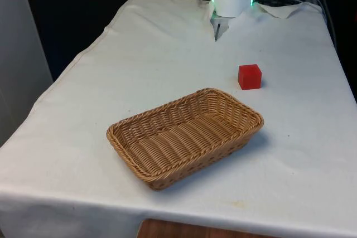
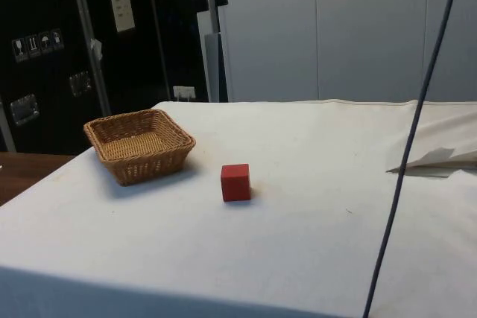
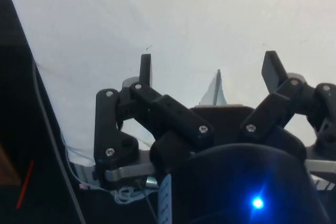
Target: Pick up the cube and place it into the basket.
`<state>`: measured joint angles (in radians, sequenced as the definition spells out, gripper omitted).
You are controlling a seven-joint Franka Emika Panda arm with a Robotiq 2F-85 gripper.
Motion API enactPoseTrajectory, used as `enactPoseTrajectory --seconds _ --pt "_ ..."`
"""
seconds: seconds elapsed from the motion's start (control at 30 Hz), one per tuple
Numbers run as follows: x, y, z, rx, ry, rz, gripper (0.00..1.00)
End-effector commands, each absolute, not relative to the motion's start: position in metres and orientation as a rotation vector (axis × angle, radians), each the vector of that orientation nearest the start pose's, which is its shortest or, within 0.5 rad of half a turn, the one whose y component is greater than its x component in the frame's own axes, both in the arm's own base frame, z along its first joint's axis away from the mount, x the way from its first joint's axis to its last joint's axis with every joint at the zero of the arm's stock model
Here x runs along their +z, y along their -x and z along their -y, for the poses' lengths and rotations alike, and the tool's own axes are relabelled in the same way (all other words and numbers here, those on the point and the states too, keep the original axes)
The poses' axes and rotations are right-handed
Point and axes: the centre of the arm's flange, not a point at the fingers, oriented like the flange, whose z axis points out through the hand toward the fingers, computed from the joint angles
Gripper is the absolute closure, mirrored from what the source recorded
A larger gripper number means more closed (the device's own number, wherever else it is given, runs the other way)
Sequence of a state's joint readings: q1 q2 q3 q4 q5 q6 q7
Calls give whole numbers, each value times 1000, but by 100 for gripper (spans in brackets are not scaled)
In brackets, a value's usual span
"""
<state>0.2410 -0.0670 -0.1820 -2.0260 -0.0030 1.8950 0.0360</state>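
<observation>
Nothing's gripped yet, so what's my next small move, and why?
Probably bring the open pincer over the cube and start down: the cube sits alone on the cloth beside the basket, and the fingers hold nothing.

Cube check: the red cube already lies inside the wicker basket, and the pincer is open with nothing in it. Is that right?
Not quite. The cube sits on the cloth outside the basket, apart from it, as the front view shows. The rest holds: the pincer is open with nothing in it.
</observation>
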Motion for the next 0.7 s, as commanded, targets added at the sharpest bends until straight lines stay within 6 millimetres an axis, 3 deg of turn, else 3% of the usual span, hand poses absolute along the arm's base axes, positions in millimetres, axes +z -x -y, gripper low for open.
enactPoseTrajectory --seconds 0.0,0.2,0.67 --pt "470 -524 -33 77 3141 36 0" --pt "460 -514 -41 63 3144 42 0" --pt "414 -490 -76 43 3160 59 0"
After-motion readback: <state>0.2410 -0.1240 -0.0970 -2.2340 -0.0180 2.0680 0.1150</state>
